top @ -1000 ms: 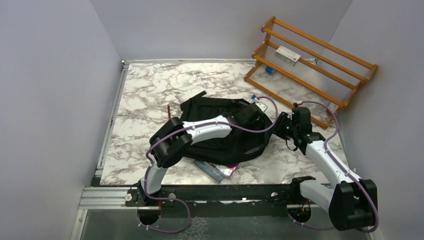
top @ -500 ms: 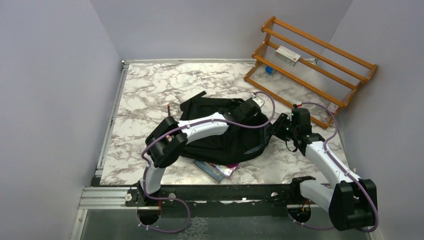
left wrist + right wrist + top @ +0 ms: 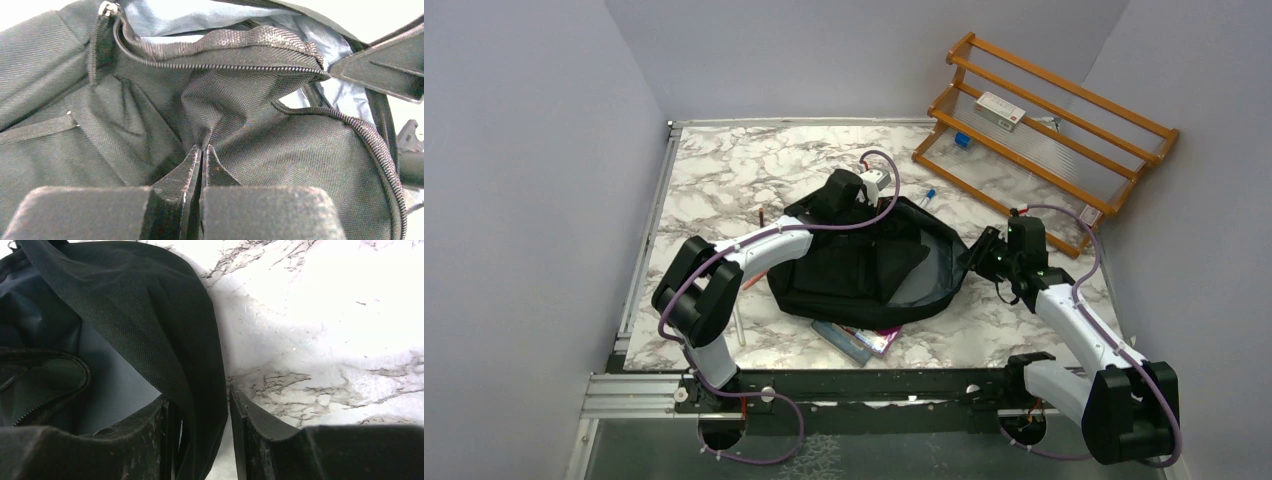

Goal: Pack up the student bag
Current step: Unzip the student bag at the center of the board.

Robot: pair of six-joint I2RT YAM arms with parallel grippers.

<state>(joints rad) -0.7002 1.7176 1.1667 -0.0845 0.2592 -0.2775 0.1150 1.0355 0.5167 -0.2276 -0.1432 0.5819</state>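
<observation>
Black soft fabric student bag (image 3: 854,270), on the marble table (image 3: 714,180), could slump shut if its fold pinched by the left gripper (image 3: 201,149) or its rim between the open right gripper (image 3: 199,410) jaws slips.

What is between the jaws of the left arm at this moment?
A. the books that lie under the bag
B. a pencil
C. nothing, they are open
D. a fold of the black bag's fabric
D: in the left wrist view the left gripper has its jaws closed on a pinched fold of the student bag.
</observation>
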